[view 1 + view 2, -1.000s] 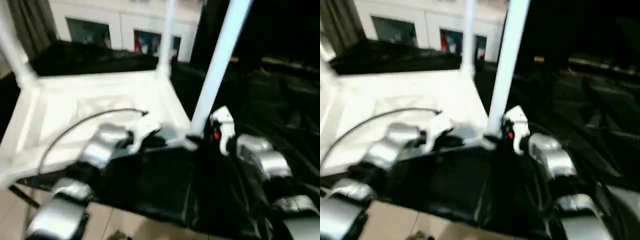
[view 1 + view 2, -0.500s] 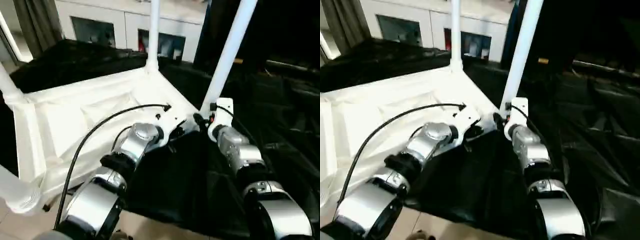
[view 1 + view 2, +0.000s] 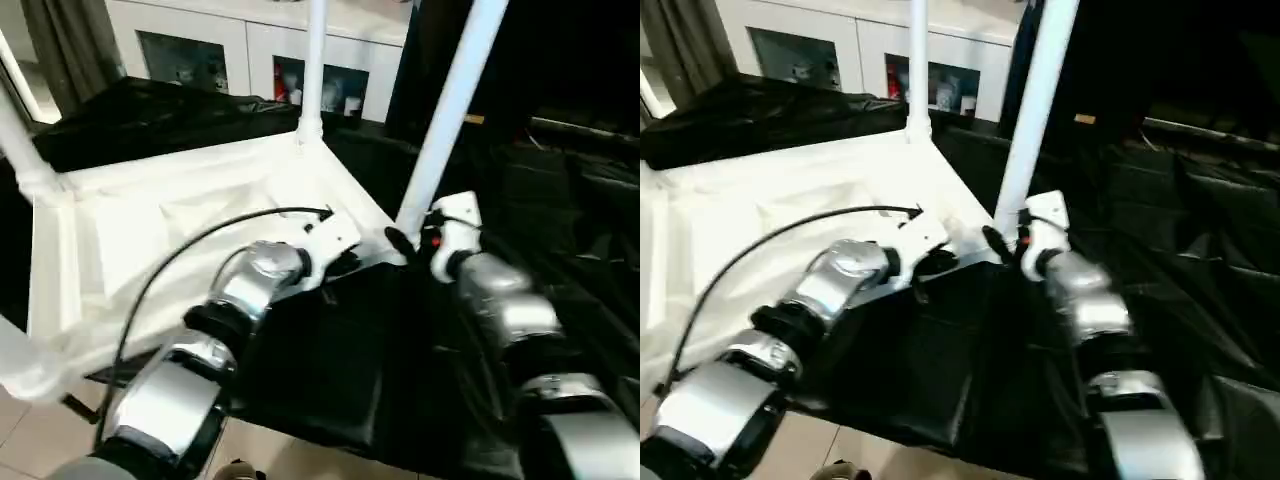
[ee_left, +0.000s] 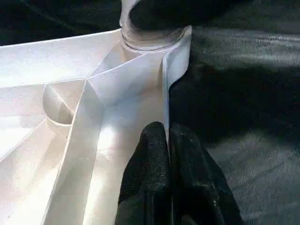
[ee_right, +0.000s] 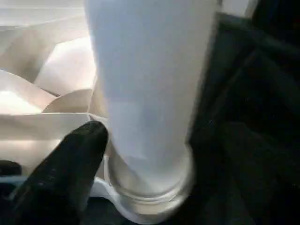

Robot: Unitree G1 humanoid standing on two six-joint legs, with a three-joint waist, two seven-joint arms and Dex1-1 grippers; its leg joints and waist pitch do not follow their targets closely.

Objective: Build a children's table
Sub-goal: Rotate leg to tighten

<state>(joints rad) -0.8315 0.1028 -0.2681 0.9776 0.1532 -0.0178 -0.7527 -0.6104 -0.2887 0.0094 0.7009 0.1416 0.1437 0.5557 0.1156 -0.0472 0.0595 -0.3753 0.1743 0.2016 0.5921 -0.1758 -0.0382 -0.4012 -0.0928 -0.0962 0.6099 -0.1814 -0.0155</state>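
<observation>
Here, left pincer [image 4: 168, 140] pinching tabletop [image 3: 150, 230] rim, leg [image 5: 145, 93] socketed.

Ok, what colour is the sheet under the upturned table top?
Black, slightly glossy sheet; the table top on it is white. Clearest in the right eye view.

Right hand [image 5: 70, 173] opened off leg [image 3: 445, 125]
</observation>
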